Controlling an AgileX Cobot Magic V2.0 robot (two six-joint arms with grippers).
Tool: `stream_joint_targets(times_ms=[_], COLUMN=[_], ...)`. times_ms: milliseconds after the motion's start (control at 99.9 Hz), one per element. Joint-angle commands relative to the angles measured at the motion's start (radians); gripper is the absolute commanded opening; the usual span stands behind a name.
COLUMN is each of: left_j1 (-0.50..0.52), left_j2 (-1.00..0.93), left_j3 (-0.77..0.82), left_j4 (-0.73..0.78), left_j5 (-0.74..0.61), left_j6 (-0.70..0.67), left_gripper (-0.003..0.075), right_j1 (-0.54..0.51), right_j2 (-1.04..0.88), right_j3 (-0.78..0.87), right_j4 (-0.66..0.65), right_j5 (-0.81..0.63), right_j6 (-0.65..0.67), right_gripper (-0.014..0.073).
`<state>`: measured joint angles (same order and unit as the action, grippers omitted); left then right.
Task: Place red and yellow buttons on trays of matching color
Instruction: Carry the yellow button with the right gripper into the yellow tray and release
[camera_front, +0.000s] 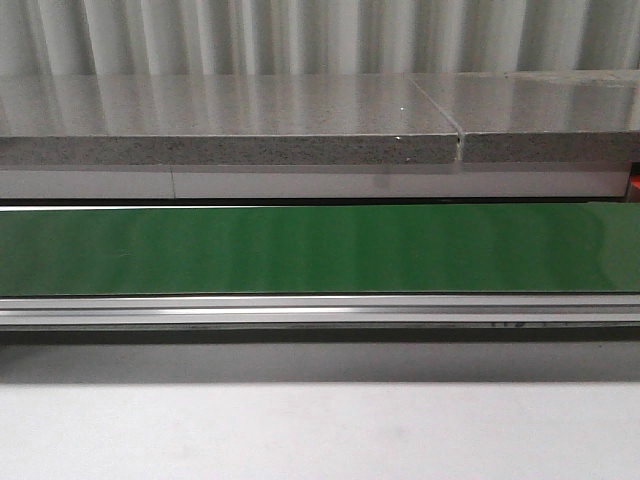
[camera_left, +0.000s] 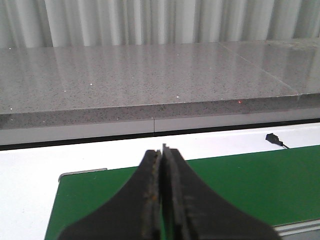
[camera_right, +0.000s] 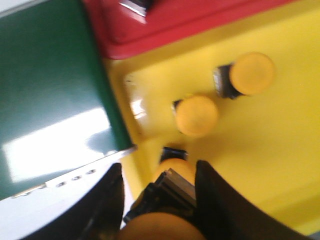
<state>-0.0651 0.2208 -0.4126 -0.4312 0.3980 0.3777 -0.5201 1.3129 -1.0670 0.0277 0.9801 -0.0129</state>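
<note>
In the right wrist view my right gripper hangs over the yellow tray, shut on a yellow button whose metal base points toward the tray. Two yellow buttons lie on that tray, and a third shows partly under the held one. The red tray adjoins the yellow one; a dark-and-silver piece sits at its edge, too cut off to identify. My left gripper is shut and empty above the green belt. No red button is in view.
The green conveyor belt runs across the front view, with an aluminium rail in front and a grey stone counter behind. The belt's end borders both trays. A small black plug lies on the white surface.
</note>
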Motion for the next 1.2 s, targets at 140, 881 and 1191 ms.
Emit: stream_joint_targets(times_ms=[140, 881, 1191], left_j1=[-0.008, -0.008, -0.008], left_j2=[0.009, 0.009, 0.009], left_j3=[-0.026, -0.026, -0.026], left_j4=[-0.013, -0.013, -0.013], left_j5=[-0.068, -0.068, -0.068], left_j6=[0.000, 0.000, 0.000], left_gripper=[-0.0020, -0.0020, -0.0020], right_j1=[-0.199, -0.227, -0.227], right_j2=[-0.039, 0.180, 0.270], right_j3=[0.115, 0.126, 0.127], right_j4=[-0.017, -0.018, -0.018], right_j5=[-0.222, -0.374, -0.397], right_j6=[0.117, 0.176, 0.201], right_gripper=[0.0044, 0.0048, 0.0050])
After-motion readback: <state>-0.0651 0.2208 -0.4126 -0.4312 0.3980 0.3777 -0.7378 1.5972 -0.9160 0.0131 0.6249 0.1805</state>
